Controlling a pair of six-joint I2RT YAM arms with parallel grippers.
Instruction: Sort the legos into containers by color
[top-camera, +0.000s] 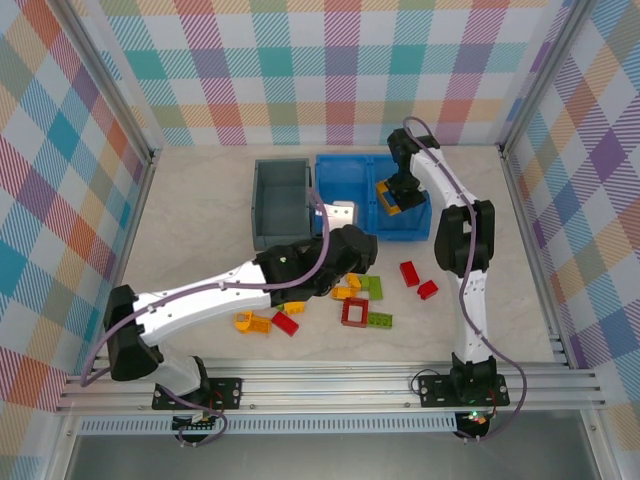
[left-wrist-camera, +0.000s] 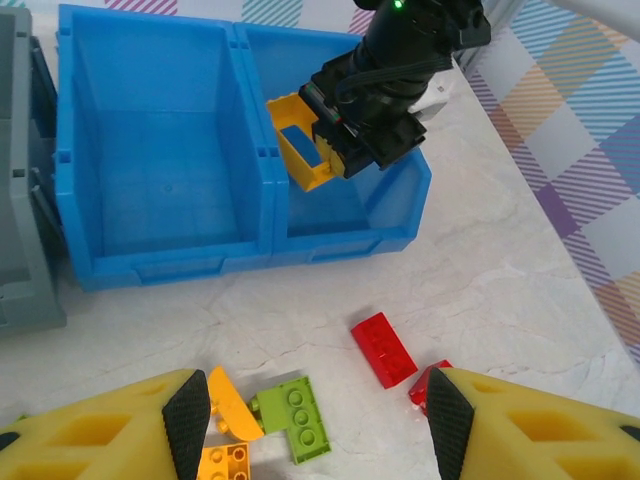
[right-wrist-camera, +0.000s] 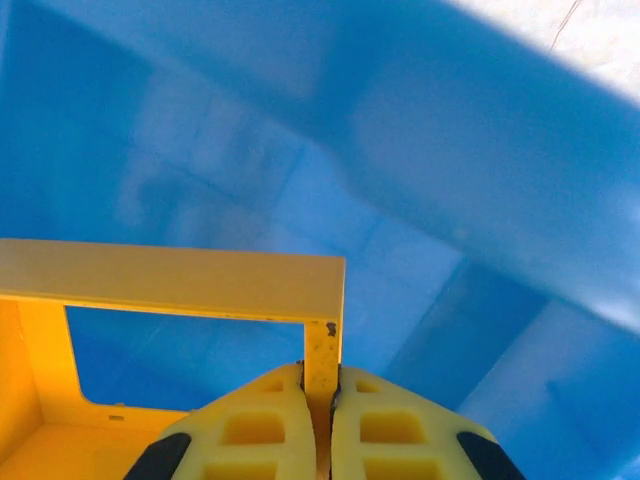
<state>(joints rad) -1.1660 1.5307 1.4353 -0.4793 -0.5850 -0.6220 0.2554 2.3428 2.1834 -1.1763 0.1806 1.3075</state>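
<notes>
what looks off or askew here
Nothing is spilled or damaged. The one oddity: the yellow frame hangs tilted above the blue bin's right compartment, pinched by one thin edge in the right arm's jaws.

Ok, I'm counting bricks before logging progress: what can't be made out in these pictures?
- Top view: the left arm covers part of the loose legos; no full count.
- Left wrist: grey bin cut off by the left edge.
- Right wrist: yellow frame cut off by left and bottom edges.
</notes>
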